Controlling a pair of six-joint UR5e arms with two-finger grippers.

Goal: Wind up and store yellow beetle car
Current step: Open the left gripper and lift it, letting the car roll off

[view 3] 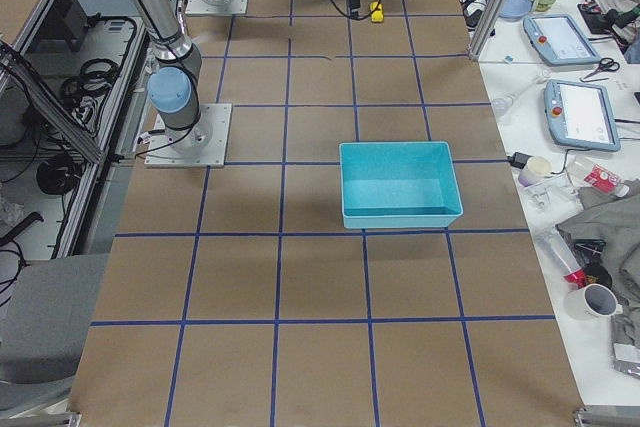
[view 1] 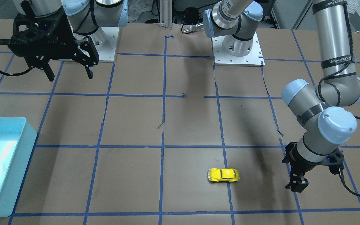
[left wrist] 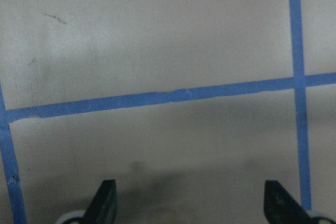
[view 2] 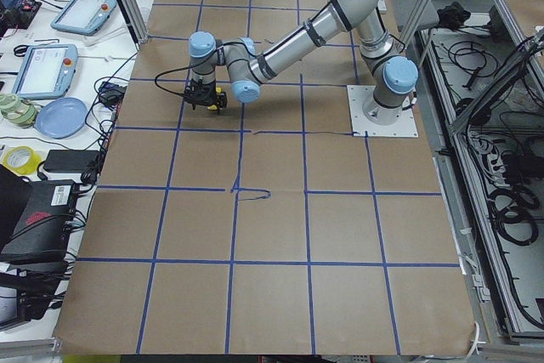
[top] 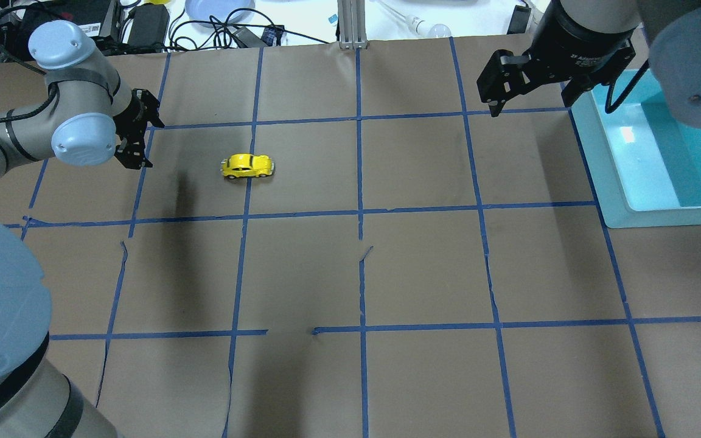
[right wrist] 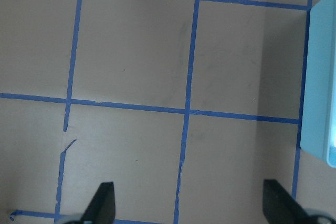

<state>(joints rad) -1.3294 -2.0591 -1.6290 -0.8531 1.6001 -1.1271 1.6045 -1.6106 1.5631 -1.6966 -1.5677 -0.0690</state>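
Overhead exterior shows the yellow beetle car [top: 247, 165] standing on its wheels on the brown papered tabletop [top: 423, 267], straddling a strip of blue tape, well apart from the teal bin [top: 600, 158] and off toward the robot's left half. The bin sits in from the tabletop's edge on the robot's right, its open side up and nothing visible inside it. From the front-facing camera the car [view 1: 223, 175] lies sideways to the view, its silver bumpers at either end, again far across the grid from the bin [view 1: 27, 137]. The left tool [view 1: 298, 187] is farther from the bin than the car is, low over the tabletop, near the car but not touching it. Its wrist camera shows the left tool [left wrist: 191, 203] released, the two fingers [left wrist: 105, 205] spread wide with only paper and tape between them. The right tool [top: 533, 100] hangs raised above the tabletop close to the bin, beside it rather than over it. Its own camera shows the right tool [right wrist: 190, 205] released as well, fingers wide apart and holding nothing, with the bin's wall [right wrist: 320, 77] at the right edge. From the right-end camera the car [view 3: 377, 13] is a small yellow spot far beyond the bin [view 3: 400, 217].
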